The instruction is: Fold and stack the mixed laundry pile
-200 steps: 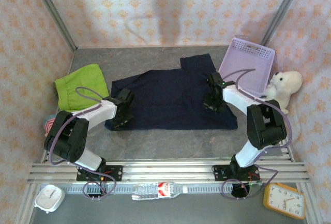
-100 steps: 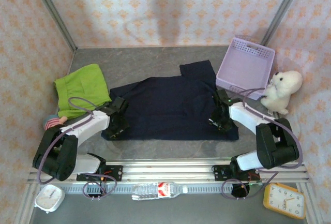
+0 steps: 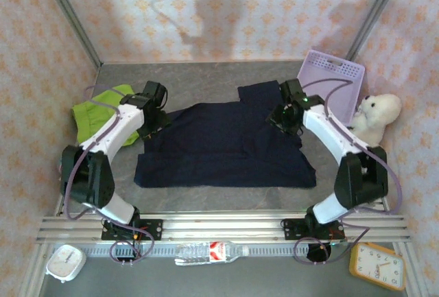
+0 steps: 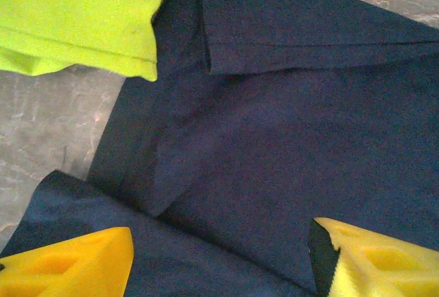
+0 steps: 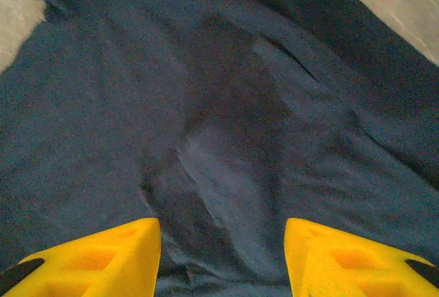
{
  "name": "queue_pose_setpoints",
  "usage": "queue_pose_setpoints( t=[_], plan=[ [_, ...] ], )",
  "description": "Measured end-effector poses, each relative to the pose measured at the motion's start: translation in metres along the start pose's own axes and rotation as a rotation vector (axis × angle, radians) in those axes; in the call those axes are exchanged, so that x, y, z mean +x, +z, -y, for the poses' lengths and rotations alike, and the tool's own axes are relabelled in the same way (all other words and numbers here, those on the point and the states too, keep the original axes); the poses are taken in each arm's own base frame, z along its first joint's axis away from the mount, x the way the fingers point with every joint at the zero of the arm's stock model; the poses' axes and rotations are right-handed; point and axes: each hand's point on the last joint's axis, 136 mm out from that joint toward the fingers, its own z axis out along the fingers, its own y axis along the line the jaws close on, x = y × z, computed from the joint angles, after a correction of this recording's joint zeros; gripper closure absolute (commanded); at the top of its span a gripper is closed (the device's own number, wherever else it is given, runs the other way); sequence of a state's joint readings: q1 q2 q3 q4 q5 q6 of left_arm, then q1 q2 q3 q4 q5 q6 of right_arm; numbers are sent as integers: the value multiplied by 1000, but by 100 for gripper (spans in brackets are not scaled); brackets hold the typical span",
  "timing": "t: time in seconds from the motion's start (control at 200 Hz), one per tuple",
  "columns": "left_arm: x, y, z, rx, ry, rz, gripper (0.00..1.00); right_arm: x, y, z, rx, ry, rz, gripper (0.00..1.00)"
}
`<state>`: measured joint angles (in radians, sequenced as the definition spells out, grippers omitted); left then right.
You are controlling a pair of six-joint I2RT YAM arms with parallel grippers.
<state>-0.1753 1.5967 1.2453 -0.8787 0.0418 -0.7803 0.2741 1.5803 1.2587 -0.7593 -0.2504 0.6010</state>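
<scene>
Grey, mottled table top [image 3: 206, 77], boxed in on three sides by peach floral wallpaper [image 3: 274, 9], w/ metal posts [image 3: 68, 16] running up the back corners. The navy garment [image 3: 226, 153] lay spread flat across the centre of the surface, one flap reaching toward the back right. The lime-green garment [image 3: 92, 119] sat bunched at the left, its corner meeting the navy cloth's edge in the left wrist view. The left gripper [image 3: 152, 120] stood over the navy garment's back-left edge, yellow fingers [image 4: 68, 263] set wide apart, nothing btwn them. The right gripper [image 3: 282, 115] hung over the back-right part of the same cloth, jaws likewise parted, w/ wrinkled navy fabric below the gap. A lavender basket [image 3: 343, 77] stood in the back-right corner, w/ a white plush bear [image 3: 376, 115] just beside it against the right wall. At the near edge, an aluminium rail [image 3: 219, 225] carried both arm bases. A white clock [image 3: 65, 263], a water bottle [image 3: 209, 250] and a yellow clock [image 3: 377, 264] lay in front of it.
</scene>
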Motion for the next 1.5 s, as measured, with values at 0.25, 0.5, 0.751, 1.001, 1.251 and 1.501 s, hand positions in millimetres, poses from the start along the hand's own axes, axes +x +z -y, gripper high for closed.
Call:
queue_pose_setpoints(
  t=[0.25,0.5,0.751,1.001,1.251,1.501],
  plan=[
    [-20,32,36,5,106,-64,36,-52,43,-35,59,-22,37,50],
    [-36,62,48,-27,167,-90,43,-71,67,-50,77,-8,37,50],
    [-28,98,0,-59,-69,-190,46,-71,66,-50,83,-3,32,50],
    [-34,103,5,-32,-190,-163,47,-67,60,-46,112,-35,2,50],
    [-42,104,10,-14,-266,-134,60,-82,54,-58,87,-60,8,50],
    [-55,98,15,-8,-298,-93,100,-93,56,-62,63,-66,-6,51]
  ],
)
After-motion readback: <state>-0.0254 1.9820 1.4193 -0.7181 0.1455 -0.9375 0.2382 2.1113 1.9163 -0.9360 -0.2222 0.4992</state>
